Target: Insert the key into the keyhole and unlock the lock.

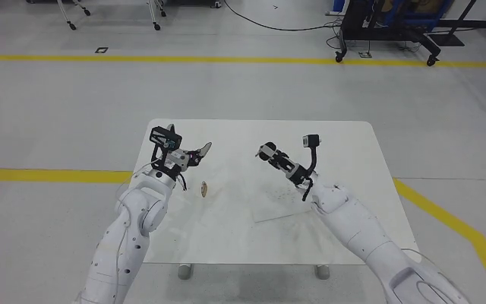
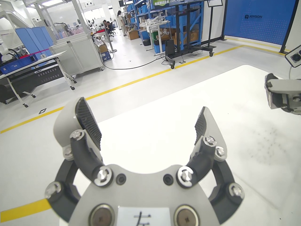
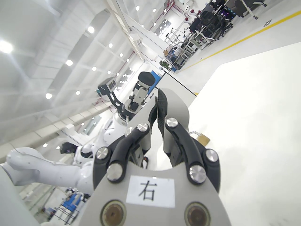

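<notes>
Grey workshop floor crossed by yellow lines (image 1: 228,59) surrounds a white counter (image 1: 342,152) in the top view. Both arms are over the counter. The left gripper (image 1: 202,151) is above the left part of the surface and points toward the far edge, and the right gripper (image 1: 263,152) points toward the far left. The lock (image 1: 203,188), a small brass-coloured piece, lies flat on the counter on the robot's side of the left gripper, apart from both grippers.

From the left wrist, the left gripper (image 2: 142,105) is spread wide with nothing between its ribbed pads (image 2: 88,116), and the counter (image 2: 211,90) shows beneath the gap. Farther off, the right gripper (image 2: 274,94) hangs over the surface.

From the right wrist, the right gripper (image 3: 158,96) is clenched, with its dark pads (image 3: 162,111) pressed close together. Whether anything thin sits between them I cannot tell. Just past one finger the lock (image 3: 202,139) rests on the counter (image 3: 247,95), and its metal shackle shows beside the brass body. Beyond the fingertips the left gripper (image 3: 144,82) is raised above the counter's edge.
</notes>
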